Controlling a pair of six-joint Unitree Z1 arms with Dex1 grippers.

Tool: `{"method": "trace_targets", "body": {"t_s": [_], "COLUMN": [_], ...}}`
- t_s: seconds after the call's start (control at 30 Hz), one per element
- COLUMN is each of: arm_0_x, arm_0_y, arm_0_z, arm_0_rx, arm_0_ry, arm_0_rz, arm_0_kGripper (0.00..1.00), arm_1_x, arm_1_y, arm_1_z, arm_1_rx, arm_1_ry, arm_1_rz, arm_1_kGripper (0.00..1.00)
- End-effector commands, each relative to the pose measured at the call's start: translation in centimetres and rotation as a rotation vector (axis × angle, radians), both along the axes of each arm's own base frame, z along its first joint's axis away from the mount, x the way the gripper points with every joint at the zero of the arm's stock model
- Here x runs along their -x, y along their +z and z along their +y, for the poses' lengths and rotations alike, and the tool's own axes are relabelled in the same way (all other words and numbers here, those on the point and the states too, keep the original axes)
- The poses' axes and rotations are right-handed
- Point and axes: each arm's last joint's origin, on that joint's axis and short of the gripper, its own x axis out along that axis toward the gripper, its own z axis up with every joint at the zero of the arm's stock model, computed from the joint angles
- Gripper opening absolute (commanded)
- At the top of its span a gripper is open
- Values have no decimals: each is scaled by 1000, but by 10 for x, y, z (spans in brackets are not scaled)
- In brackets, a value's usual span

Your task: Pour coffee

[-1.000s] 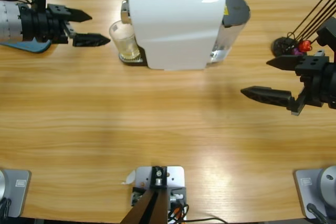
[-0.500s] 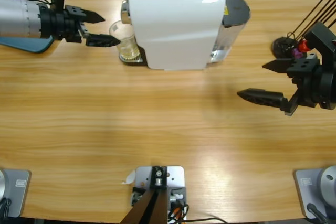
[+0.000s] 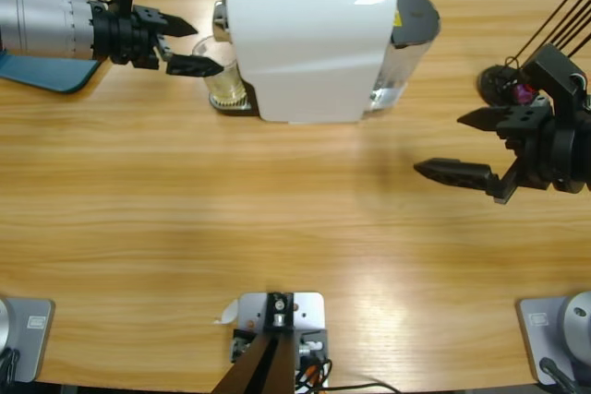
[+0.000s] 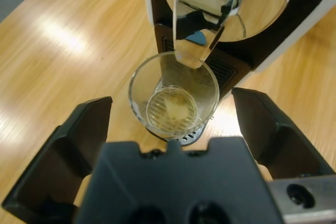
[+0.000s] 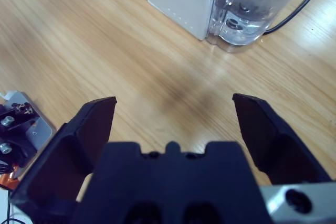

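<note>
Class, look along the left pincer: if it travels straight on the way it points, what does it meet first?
Most likely the clear glass under the white machine's spout; the left pincer is open and centred on it, nothing between.

A long wooden table (image 3: 277, 219) with a pale, streaked grain fills the scene from side to side. A white coffee machine (image 3: 309, 43) stands on it near the far edge, close to the middle, with a clear water tank (image 3: 411, 29) at its right end. Just beside the machine's left end, a small clear glass (image 3: 220, 76) sits on the machine's dark drip tray (image 4: 207, 85). At the far left lies a flat blue object (image 3: 37, 71). At the far right stands a dark holder (image 3: 503, 80) with thin black rods.
</note>
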Motion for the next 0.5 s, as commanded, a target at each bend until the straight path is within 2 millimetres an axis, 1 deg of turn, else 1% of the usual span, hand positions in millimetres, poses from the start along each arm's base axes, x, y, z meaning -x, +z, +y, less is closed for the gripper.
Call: {"method": "trace_targets", "body": {"t_s": [0.03, 0.3, 0.5], "arm_0_x": [-12, -22, -23], "arm_0_y": [-24, -30, -34], "arm_0_z": [-10, -14, -17], "arm_0_rx": [2, 4, 11], "arm_0_ry": [-46, -47, -73], "arm_0_rz": [46, 45, 45], "arm_0_kGripper": [1000, 1000, 1000], "arm_1_x": [-1, -2, -3], "arm_1_y": [-10, -10, -12], "arm_1_z": [3, 4, 5], "arm_1_rx": [35, 39, 44], "arm_1_ry": [13, 13, 14], "arm_1_rz": [35, 39, 47], "arm_1_kGripper": [1000, 1000, 1000]}}
